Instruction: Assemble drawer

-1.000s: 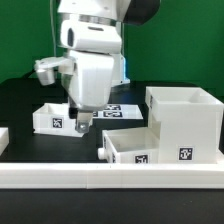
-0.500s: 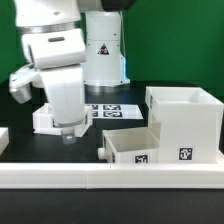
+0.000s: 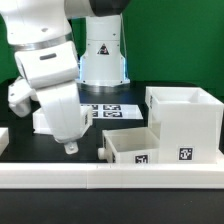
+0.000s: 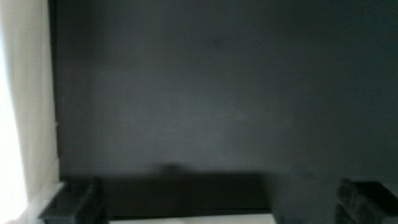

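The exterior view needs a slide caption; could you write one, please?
Gripper hovers above the table near a small tray, big casing beyond.

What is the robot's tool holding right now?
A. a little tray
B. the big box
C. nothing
C: the tool has nothing between its open fingers, and the tray and big box sit apart from it.
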Motion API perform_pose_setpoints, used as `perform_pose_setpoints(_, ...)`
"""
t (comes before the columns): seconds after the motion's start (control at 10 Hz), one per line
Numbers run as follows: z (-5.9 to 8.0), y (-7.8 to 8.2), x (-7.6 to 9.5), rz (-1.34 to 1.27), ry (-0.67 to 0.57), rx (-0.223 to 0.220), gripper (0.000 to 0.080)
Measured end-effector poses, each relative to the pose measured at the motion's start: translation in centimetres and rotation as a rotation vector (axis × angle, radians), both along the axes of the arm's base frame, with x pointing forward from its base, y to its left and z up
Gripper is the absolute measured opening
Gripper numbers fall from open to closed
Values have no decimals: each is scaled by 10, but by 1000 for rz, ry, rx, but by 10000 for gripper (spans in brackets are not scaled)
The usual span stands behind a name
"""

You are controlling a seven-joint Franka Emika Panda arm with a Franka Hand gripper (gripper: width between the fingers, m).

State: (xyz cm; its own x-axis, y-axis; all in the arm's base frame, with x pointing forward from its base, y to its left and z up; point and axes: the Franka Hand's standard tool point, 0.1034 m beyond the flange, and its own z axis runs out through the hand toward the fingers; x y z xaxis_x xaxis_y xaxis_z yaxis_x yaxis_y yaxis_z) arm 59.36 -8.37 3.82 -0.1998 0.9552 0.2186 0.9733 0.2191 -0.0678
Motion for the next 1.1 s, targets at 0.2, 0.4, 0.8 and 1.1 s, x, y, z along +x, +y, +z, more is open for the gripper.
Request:
perform_pose_setpoints(0.2,-7,17,-1,9,9,18,649)
perform_pose_setpoints(0.4,-8,18,-1,10,6,19,649)
perform_pose_setpoints(0.8,-15,15,-4,-1,-20,12,649)
perform_pose_setpoints(1.1,-22,19,-5,-12,-81,-3,649)
